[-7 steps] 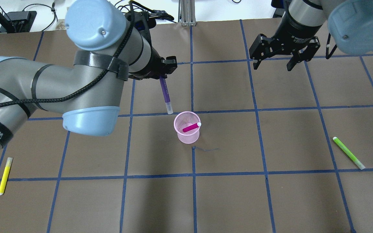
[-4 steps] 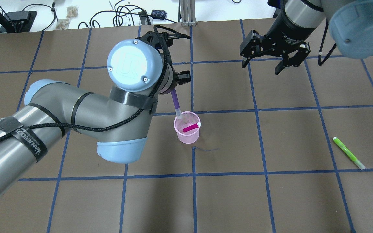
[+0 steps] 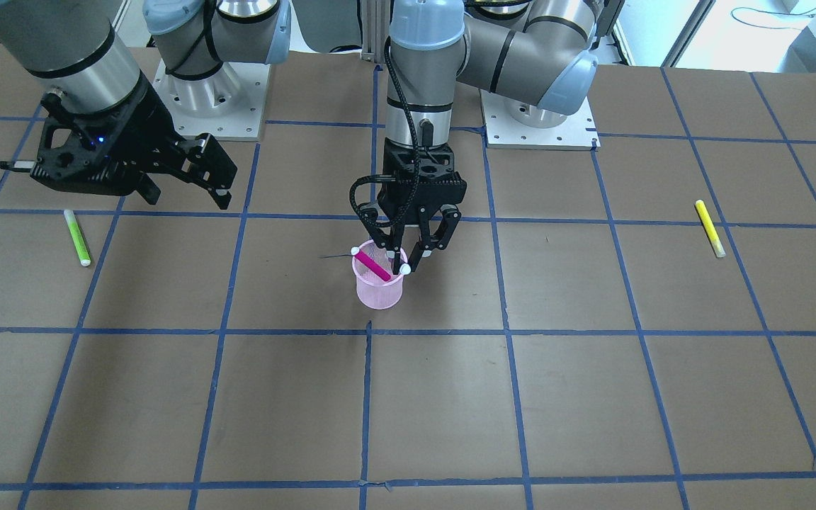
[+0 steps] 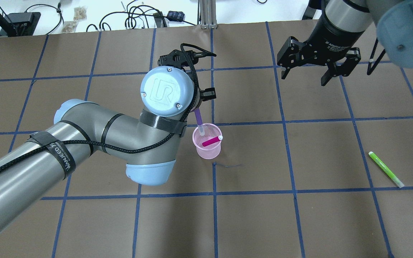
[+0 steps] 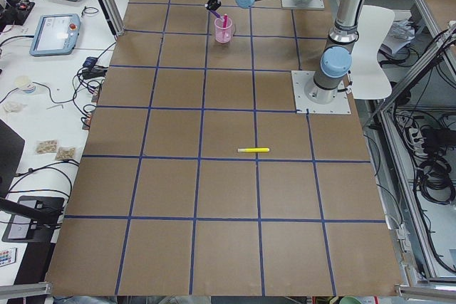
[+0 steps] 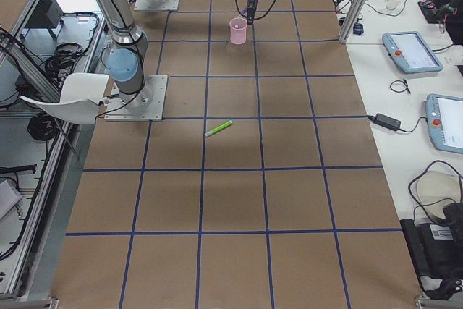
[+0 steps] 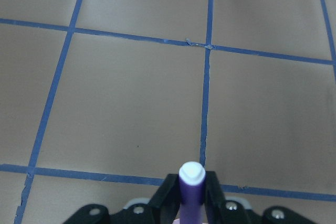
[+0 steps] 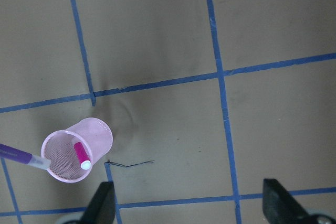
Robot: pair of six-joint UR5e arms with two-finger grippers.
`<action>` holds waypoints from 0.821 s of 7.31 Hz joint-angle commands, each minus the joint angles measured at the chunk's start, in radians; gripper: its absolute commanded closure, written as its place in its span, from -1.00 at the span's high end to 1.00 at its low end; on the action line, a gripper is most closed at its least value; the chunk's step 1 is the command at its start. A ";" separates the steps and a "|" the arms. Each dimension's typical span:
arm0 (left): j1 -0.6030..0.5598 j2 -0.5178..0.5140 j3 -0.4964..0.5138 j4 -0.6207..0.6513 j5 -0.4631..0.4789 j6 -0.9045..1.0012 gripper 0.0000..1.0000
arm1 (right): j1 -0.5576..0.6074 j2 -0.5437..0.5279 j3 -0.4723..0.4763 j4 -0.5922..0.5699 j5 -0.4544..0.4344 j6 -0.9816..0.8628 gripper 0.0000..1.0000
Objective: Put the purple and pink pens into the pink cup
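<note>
The pink mesh cup (image 4: 208, 151) stands upright near the table's middle. The pink pen (image 4: 210, 141) leans inside it, white cap at the rim. My left gripper (image 4: 197, 110) is right above the cup, mostly hidden under its wrist, and shut on the purple pen (image 4: 198, 121). That pen hangs tilted with its white tip just inside the cup's rim. The left wrist view shows the purple pen (image 7: 191, 192) clamped between the fingers. My right gripper (image 4: 304, 79) is open and empty at the back right, and its view shows the cup (image 8: 97, 135) and both pens.
A green pen (image 4: 385, 169) lies on the table at the right. A yellow pen (image 3: 710, 228) lies on the robot's left side, hidden under the left arm in the overhead view. Cables and boxes lie beyond the table's far edge.
My left arm moved mostly down, lowering the purple pen until its tip is inside the rim. My right gripper shifted slightly and stayed open.
</note>
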 commanded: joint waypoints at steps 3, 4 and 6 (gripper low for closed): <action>-0.023 -0.038 -0.014 0.006 0.001 -0.007 -1.00 | -0.009 -0.041 -0.013 0.048 -0.165 0.000 1.00; -0.024 -0.046 -0.015 0.004 -0.003 -0.008 -1.00 | -0.005 -0.045 -0.019 0.049 -0.172 0.002 1.00; -0.024 -0.052 -0.018 0.004 -0.003 -0.004 -0.75 | -0.003 -0.048 -0.019 0.060 -0.159 0.002 1.00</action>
